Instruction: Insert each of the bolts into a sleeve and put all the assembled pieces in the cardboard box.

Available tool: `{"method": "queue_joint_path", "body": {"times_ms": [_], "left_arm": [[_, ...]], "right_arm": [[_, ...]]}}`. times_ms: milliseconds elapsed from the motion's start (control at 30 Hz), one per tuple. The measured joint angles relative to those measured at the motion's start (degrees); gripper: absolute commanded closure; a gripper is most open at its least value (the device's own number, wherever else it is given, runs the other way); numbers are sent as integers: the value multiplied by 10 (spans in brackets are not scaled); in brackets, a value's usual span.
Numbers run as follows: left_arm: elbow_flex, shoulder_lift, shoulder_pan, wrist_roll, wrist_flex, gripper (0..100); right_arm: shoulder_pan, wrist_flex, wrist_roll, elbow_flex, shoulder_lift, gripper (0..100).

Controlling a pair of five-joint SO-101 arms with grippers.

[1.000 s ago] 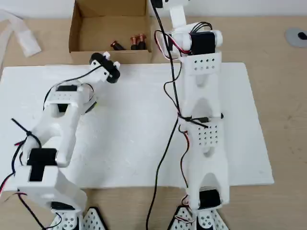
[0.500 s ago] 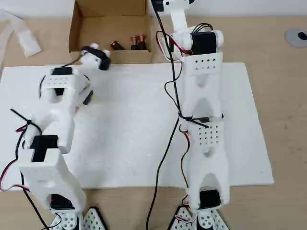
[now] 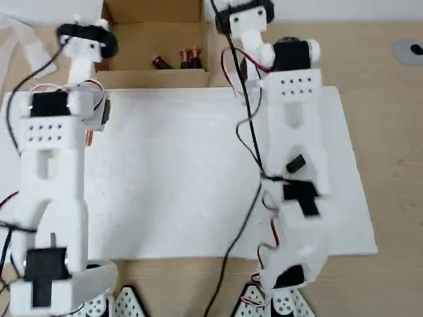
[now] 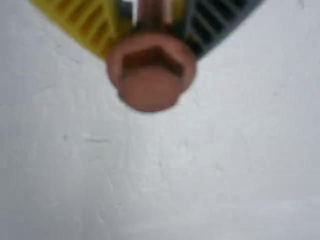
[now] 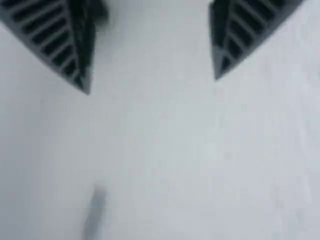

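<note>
My left gripper [image 4: 152, 47] is shut on a copper bolt [image 4: 150, 75], its hex head facing the camera between one yellow and one black finger, above the white foam board [image 4: 160, 180]. From the high view the left arm stretches along the board's left edge, and a bit of copper bolt [image 3: 88, 137] shows beside it. My right gripper [image 5: 151, 82] is open over bare foam, with nothing between its dark fingers [image 5: 75, 55]. The cardboard box [image 3: 158, 78] stands at the back, with copper and dark assembled pieces [image 3: 188, 58] lying inside.
The white foam board [image 3: 185, 178] covers most of the table between the arms. Black cables [image 3: 248, 125] hang along the right arm. A white strip [image 3: 36, 58] lies at the far left, and a grey round object [image 3: 408, 51] at the far right edge.
The left arm has straightened and swung left, its wrist moving from the box's front to the box's left corner. The right arm has changed posture, folding lower near its base.
</note>
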Motion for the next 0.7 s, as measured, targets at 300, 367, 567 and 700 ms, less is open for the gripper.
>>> {"method": "queue_joint_path", "body": {"times_ms": [300,367,567,700], "left_arm": [[0,-99,0,111,89,989],[0,-125,7,111,104,989],[26,-223,58,111,111,990],[98,-273,84,110,105,991]], "right_arm": [[84,-3,18,283,-222,804],[100,-13,26,342,-260,804],[175,-152,-26,549,-382,804],[180,-255,-70,690,-434,804]]}}
